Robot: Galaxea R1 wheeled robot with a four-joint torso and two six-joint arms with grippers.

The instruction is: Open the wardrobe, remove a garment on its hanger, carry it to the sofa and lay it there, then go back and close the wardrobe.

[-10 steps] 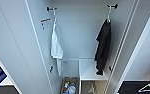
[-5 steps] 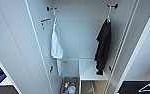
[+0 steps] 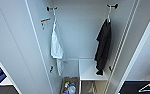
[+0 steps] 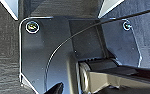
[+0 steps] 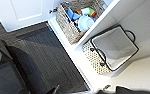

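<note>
I see the wardrobe (image 3: 13,50) standing open: a white garment (image 3: 56,48) hangs left, the black garment (image 3: 103,47) on its hanger (image 3: 108,16) right, above a shelf (image 3: 91,71). Both pincers are spread.

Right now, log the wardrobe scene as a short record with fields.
wardrobe state: wardrobe open, white interior showing
garment: black garment hanging on the right side, on its hanger hooked over a black bracket
other clothing: white garment hanging on the left side
bottom of wardrobe: woven basket holding colourful items; beside it an empty white-lined basket with dark handles
floor: dark grey carpet
grippers: both open
</note>
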